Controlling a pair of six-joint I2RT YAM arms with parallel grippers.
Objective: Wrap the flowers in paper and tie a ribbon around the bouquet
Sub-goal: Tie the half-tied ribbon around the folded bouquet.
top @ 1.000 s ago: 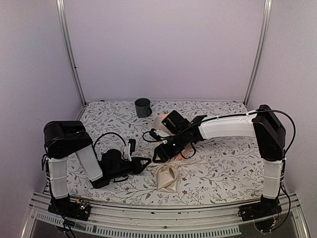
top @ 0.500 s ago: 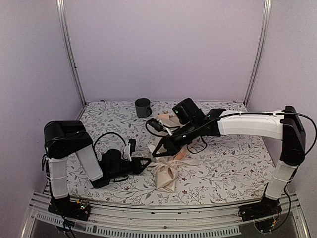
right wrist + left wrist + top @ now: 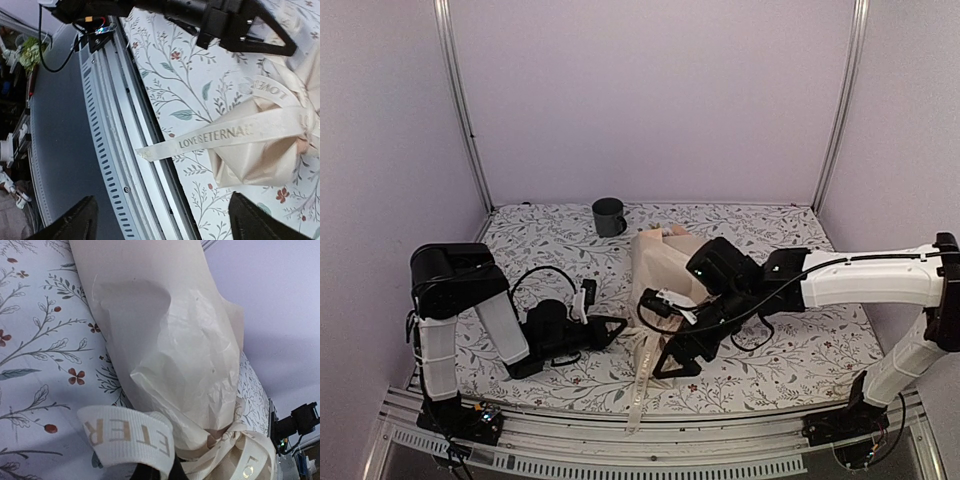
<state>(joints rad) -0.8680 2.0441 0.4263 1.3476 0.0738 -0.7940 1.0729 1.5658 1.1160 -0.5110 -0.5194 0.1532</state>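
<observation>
Where the table (image 3: 540, 240) runs toward its near edge, the bouquet (image 3: 660, 275) lies about midway between the side edges, its wide mouth toward the far edge and its pinched end toward the near one, the cream paper (image 3: 175, 355) crumpled just above the tie. The ribbon (image 3: 225, 135), cream with gold lettering, is wound around that narrow neck; one tail runs off the near edge and ends on the metal rail (image 3: 125, 165) below it. The left gripper (image 3: 616, 326) lies low on the cloth just left of the neck, its claw closed together, with a loop of ribbon across its tips in the left wrist view, though whether that loop is pinched I cannot tell. The right gripper (image 3: 672, 362) hangs by the bouquet's narrow end, close to the near edge, its fingers (image 3: 82, 220) spread wide with nothing between them. A dark mug (image 3: 609, 216) stands near the far edge, left of the bouquet's mouth
</observation>
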